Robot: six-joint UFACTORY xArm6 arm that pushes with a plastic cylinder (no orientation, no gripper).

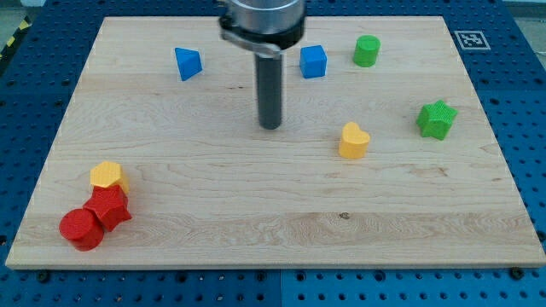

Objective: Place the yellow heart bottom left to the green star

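Sitting right of centre on the wooden board [256, 213], the yellow heart [353, 141] is what you see first. Its two lobes face the view's top and right, and its narrower end turns toward the view's bottom left, so its long axis runs roughly on that diagonal, though the shape is small and you cannot read it finely. The green star [437, 118] stands to the heart's right and slightly higher in the view, apart from it, with bare wood between them.

You find my tip [270, 126] to the heart's left, well apart from it and touching no block; the rod stands upright, and it has no jaws to spread or press together.

Above the heart, toward the view's top, you see the blue cube [313, 61] and, to its right, the green cylinder [367, 51]. A blue wedge-like block [188, 63] lies at the upper left. Far off at the view's bottom left, a yellow hexagonal block [107, 176], a red block [109, 207] and a red cylinder [81, 228] huddle together, touching.
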